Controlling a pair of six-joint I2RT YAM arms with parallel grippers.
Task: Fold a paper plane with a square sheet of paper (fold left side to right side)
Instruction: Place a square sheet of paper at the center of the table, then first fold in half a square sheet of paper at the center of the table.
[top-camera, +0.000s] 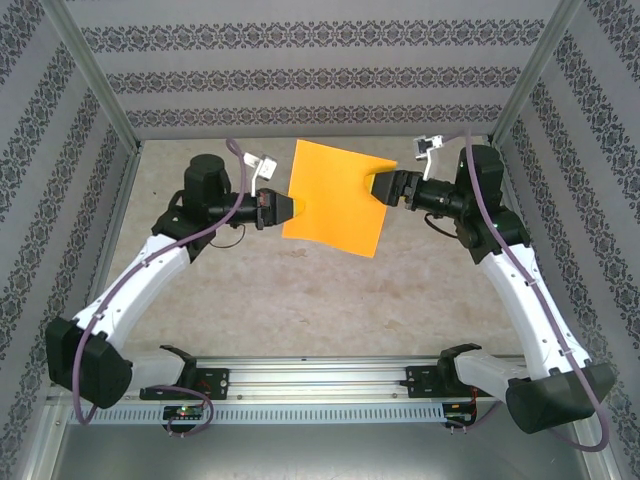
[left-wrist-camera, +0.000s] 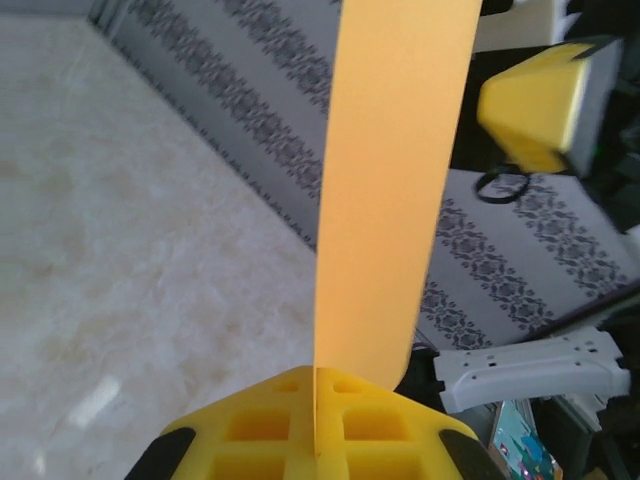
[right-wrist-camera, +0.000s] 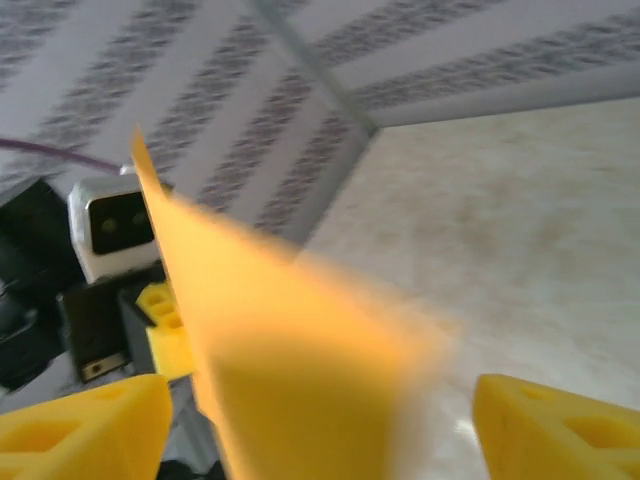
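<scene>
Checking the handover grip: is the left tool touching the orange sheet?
Touching. The left wrist view shows the square sheet of paper running down into the seam between the left tool's shut yellow fingers, pinched at its edge.

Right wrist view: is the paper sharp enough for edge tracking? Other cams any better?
Right wrist: no, the square sheet of paper is smeared, its near edges soft. Left wrist: sheet crisp where the left fingers pinch it, table glary. Top external: even light, sheet sharp.

Blurred orange paper sheet between wide-apart yellow fingers, marbled table beyond.
</scene>
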